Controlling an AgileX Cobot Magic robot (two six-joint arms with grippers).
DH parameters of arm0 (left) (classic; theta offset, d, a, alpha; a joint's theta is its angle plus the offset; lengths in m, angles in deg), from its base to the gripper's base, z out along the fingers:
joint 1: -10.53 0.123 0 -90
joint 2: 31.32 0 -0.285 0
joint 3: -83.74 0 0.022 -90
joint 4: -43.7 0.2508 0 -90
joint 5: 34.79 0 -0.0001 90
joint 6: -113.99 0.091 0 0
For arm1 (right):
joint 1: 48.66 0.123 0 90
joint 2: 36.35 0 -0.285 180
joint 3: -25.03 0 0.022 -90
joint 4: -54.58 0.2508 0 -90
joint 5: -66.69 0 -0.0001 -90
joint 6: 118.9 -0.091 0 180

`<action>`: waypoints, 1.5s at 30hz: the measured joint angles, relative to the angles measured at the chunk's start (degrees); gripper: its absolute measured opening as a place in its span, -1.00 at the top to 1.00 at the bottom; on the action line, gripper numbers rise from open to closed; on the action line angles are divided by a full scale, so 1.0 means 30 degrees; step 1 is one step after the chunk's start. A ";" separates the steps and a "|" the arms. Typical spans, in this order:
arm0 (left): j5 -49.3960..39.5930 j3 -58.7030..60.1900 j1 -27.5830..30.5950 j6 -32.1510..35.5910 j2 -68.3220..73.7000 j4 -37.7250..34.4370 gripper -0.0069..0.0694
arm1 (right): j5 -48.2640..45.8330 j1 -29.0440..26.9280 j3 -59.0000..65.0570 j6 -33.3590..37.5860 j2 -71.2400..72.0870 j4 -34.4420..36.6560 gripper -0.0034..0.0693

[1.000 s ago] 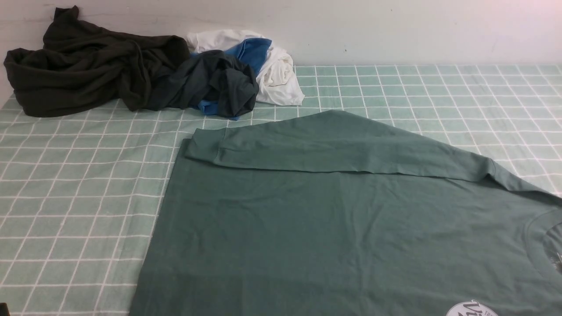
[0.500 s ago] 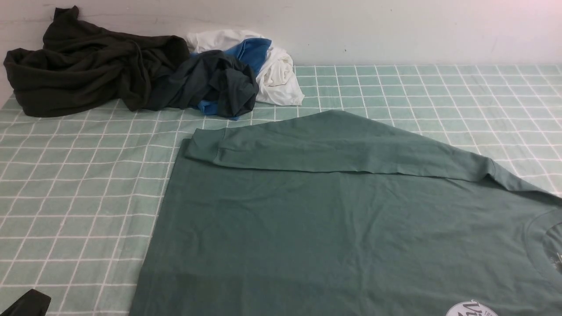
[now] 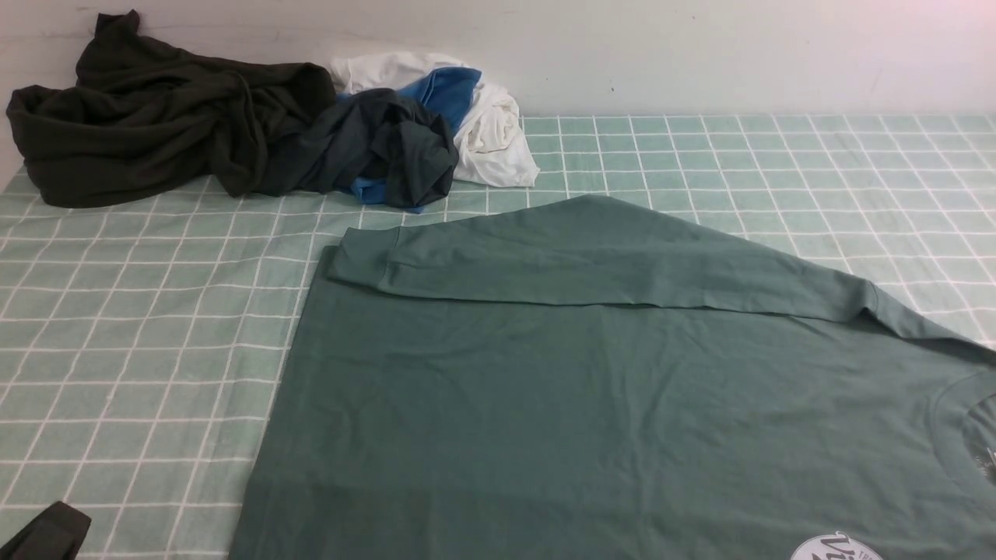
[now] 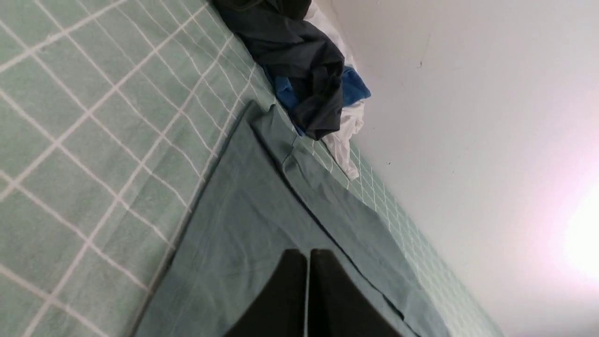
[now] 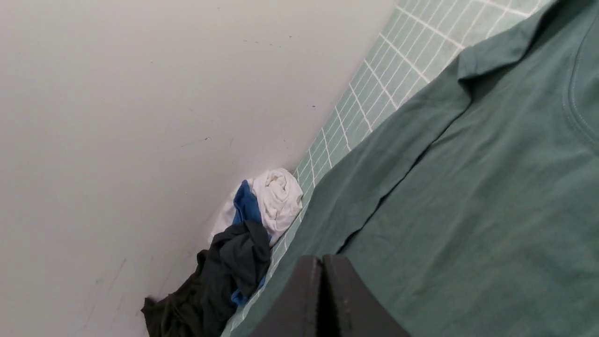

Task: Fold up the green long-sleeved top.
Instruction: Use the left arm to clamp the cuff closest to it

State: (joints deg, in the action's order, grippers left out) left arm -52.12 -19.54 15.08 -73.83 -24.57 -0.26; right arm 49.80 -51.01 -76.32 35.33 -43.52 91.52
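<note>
Both claws are pressed fully together with nothing between them. The left claw [image 4: 307,256] is well above the table beside the near left corner of the green long-sleeved top [image 3: 591,389], and the right claw [image 5: 322,259] is over the body near the round neck [image 3: 953,435]. Neither tip touches cloth. The top lies flat on the checked tablecloth [image 3: 140,350], directly under and ahead of both claws, with the white logo [image 3: 836,547] closest to the right one. The first risk sits right at the tips: jaws that go down closed would only shove the jersey and ruck it, and jaws that open too late or too deep could pinch the tablecloth along with the hem. Further ahead of the claws, one sleeve [image 3: 591,264] lies folded across the body with its cuff [image 3: 358,260] past the left claw's side. A lift that tugs the body sideways would likely slide that sleeve off its line, and uneven height between the two claws would skew the crease. The near sleeve is out of view, so its state is unknown. Farthest out, beyond the cuff, lie the dark olive garment [image 3: 148,117], the slate-grey garment [image 3: 381,152] and the white garment [image 3: 494,128] — a long sweep forward could snag them.
</note>
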 joint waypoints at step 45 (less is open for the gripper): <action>-0.8559 -1.1580 -1.2119 0.8004 2.6483 1.2996 -0.33 | -1.8186 0.6505 -1.4209 1.4500 -1.5828 -0.6678 0.94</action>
State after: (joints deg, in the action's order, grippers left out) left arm -77.80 -54.28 -21.28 -49.82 54.88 38.73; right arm -4.76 -31.49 -118.95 78.83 -91.00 71.49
